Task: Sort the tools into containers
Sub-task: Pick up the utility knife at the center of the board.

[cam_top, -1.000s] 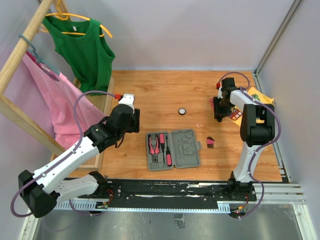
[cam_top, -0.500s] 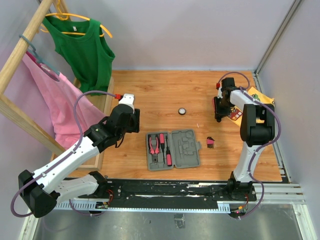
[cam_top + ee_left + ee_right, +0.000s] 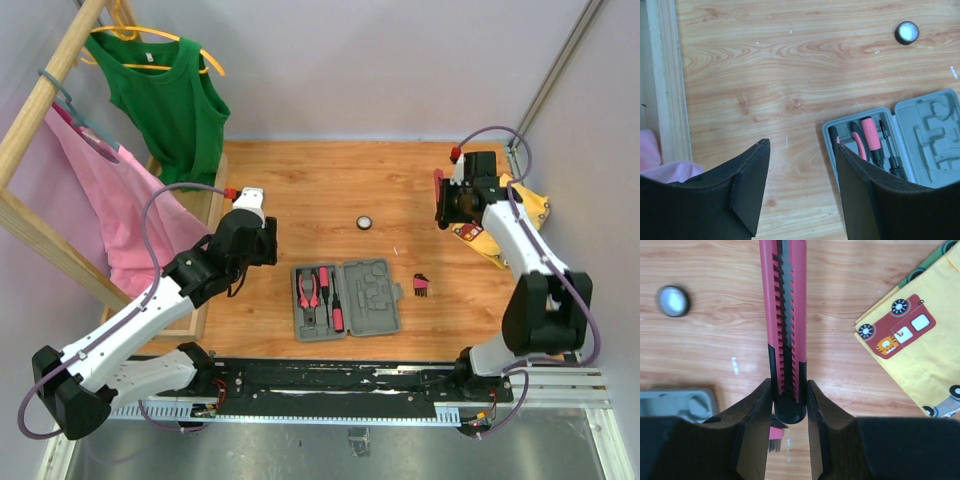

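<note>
The right jaws clamp a pink-red cutter (image 3: 786,315), well beyond the right side of the open tool case (image 3: 378,297). The left jaws stand open and empty, left of it.

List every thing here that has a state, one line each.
tool case, open, lying flat, partly filled
right gripper, shut on the cutter
left gripper, open, empty
disc, loose on the table
bit set, loose on the table, apart from the case

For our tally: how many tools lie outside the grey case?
3: the cutter in the right pincer, the round disc mid-table, the bit set right of the case. Others may be hidden.
</note>
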Robot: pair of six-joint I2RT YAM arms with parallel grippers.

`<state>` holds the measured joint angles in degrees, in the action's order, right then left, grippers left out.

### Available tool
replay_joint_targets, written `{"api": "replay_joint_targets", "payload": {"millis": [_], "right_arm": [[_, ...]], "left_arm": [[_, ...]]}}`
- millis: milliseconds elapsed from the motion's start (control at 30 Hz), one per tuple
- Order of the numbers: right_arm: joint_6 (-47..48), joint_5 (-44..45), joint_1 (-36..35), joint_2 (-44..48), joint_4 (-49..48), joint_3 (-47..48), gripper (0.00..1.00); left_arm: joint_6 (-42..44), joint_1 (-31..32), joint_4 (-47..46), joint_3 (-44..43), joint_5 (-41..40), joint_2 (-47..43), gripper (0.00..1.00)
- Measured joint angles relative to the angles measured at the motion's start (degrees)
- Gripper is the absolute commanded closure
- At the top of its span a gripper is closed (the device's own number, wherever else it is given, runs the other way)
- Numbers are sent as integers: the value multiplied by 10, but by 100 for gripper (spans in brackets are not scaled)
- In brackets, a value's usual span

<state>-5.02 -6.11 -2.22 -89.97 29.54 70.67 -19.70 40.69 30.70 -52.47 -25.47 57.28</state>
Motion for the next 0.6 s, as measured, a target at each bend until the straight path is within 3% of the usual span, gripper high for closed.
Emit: {"api": "replay_joint_targets", "payload": {"millis": [267,600], "right_arm": [[-69,-47,-85,191,-81,-151,95],[-206,-31,-312,357,-201,-272,96]], "left_arm": [[-42,0,0,-12,37,-59,26],[-108,0,-103,-4,149,-90,20]]}}
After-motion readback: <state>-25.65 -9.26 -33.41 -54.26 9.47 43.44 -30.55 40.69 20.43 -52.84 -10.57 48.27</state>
